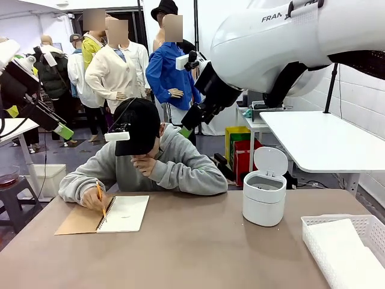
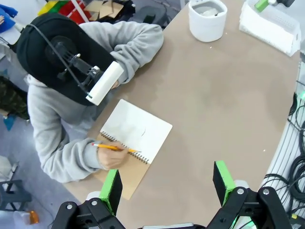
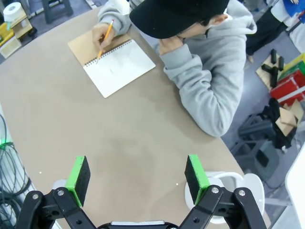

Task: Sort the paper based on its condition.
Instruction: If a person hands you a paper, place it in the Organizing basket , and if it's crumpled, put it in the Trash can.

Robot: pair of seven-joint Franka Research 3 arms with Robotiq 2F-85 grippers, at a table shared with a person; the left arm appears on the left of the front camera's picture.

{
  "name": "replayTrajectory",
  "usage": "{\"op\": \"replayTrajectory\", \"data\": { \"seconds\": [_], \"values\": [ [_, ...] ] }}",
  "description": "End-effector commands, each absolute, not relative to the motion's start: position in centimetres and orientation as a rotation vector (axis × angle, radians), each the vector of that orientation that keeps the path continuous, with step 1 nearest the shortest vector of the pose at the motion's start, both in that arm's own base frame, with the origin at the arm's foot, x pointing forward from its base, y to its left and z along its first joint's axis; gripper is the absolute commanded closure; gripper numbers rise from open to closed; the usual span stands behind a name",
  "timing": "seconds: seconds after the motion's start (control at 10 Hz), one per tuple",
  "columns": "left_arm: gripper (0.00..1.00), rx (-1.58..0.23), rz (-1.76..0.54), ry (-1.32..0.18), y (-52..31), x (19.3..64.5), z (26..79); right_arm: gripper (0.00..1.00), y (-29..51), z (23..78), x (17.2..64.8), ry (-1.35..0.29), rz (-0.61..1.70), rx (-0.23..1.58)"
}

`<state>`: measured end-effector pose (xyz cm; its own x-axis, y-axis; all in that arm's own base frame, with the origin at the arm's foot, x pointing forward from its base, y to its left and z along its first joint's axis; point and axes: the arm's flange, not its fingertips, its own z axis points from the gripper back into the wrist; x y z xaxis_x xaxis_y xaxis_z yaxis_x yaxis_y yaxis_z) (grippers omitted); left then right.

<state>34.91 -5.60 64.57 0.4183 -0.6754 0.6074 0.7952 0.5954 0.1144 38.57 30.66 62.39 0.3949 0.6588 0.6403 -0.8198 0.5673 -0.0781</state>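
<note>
A person across the table writes with a yellow pencil (image 1: 100,197) on the white page (image 1: 126,212) of an open spiral notebook (image 2: 138,129) with a brown cover. What looks like plain white paper (image 1: 340,253) lies flat in the white lattice basket (image 1: 337,218) at the near right. My left gripper (image 2: 167,186) hangs open high above the table's left side, empty, also seen at the upper left of the front view (image 1: 38,120). My right gripper (image 3: 137,179) is open and empty, high over the table near the person's head (image 1: 187,125).
A white round bin (image 1: 263,198) with its lid flipped up stands right of centre, close to the basket (image 2: 269,24). The person's arms and head (image 3: 181,14) lean over the far edge. Bare brown tabletop (image 1: 192,253) spreads across the middle and near side.
</note>
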Motion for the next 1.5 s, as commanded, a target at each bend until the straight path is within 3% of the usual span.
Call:
{"op": "replayTrajectory", "data": {
  "seconds": [0.0, 1.4],
  "values": [
    [0.00, -0.130, -0.964, -0.666, -5.1, 34.3, 65.0, 0.00, 30.5, 62.9, 38.6, -0.662, 0.921, 0.273],
    [0.00, -0.128, -0.881, -0.640, -5.2, 32.7, 65.7, 0.00, 28.6, 64.1, 37.7, -0.645, 0.848, 0.307]
  ]
}}
